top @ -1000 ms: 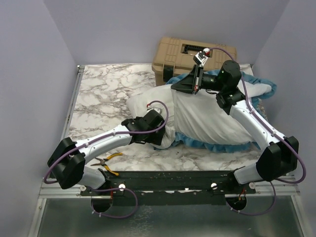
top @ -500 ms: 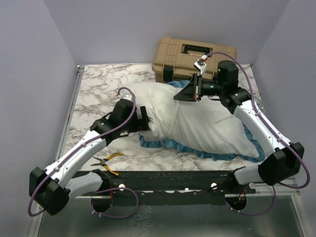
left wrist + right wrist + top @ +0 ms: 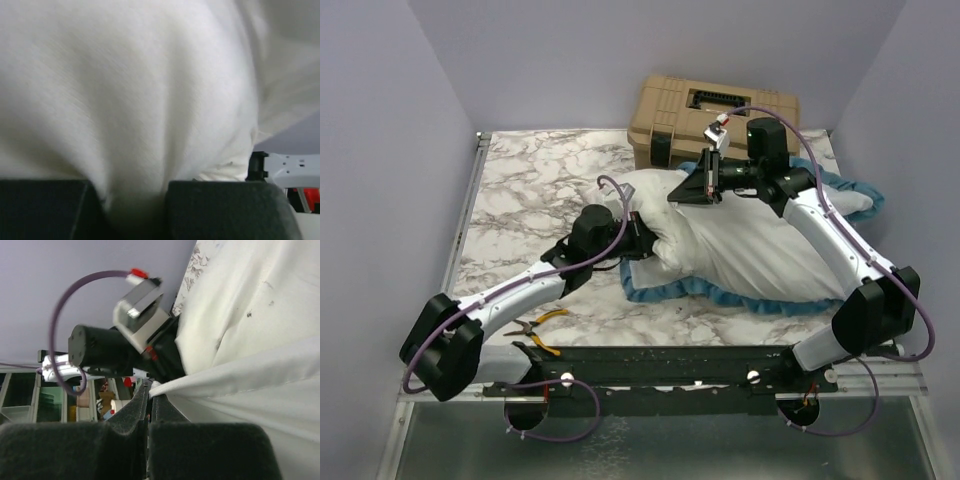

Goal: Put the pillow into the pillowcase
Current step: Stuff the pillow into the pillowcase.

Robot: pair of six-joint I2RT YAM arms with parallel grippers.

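Since the earlier frame the left gripper [image 3: 638,236] has gone to the right and closed on the left end of the pillow [image 3: 720,240], and the left arm now reaches higher, stretched from the lower left corner toward the centre of the frame. In the left wrist view its two dark fingers [image 3: 45,210] pinch a fold of the white pillow fabric between them. The right arm rises from the lower right, bends at the elbow and reaches to the upper centre. There the right gripper [image 3: 695,188] has its jaws pressed together on a white edge of the pillowcase [image 3: 685,293]. The pillow lies across the centre and right of the marble table [image 3: 530,180], with the blue frill of the pillowcase showing under its lower side and at the upper right.
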